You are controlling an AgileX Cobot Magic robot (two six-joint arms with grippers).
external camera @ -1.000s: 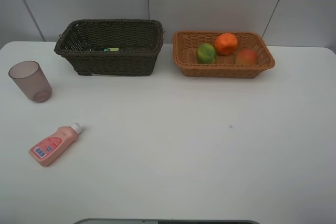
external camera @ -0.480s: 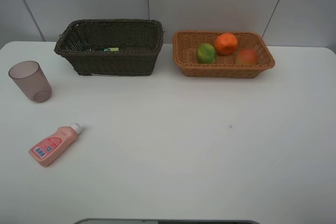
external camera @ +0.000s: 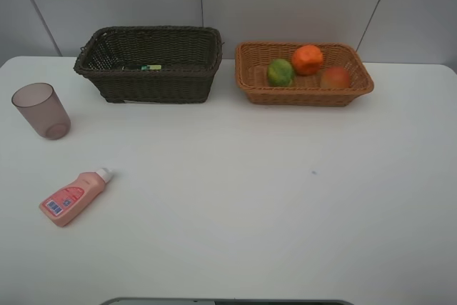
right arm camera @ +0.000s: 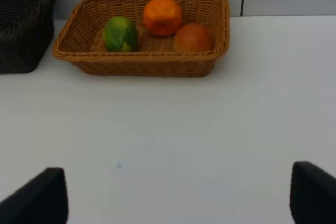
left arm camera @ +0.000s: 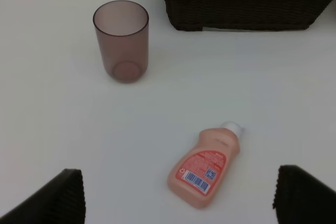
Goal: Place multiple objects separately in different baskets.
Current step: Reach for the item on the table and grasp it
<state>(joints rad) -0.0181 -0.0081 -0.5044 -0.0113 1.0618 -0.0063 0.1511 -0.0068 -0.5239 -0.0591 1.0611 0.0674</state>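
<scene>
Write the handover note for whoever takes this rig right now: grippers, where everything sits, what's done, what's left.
Left gripper and right gripper: both open, empty.
Light basket: tangerine, green-yellow fruit and red-orange fruit are inside. Done.
Dark basket: only a green-labelled bit shows inside, unidentifiable.
On the table: mauve cup upright, pink bottle lying on its side.
Left: probably cup and bottle into the dark basket.

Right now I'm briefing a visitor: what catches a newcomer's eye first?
Three bright fruits sit in the tan basket, back right: a tangerine, a green fruit, a reddish fruit. On the left, a pink bottle lies flat on the table, a mauve cup upright behind it.
</scene>
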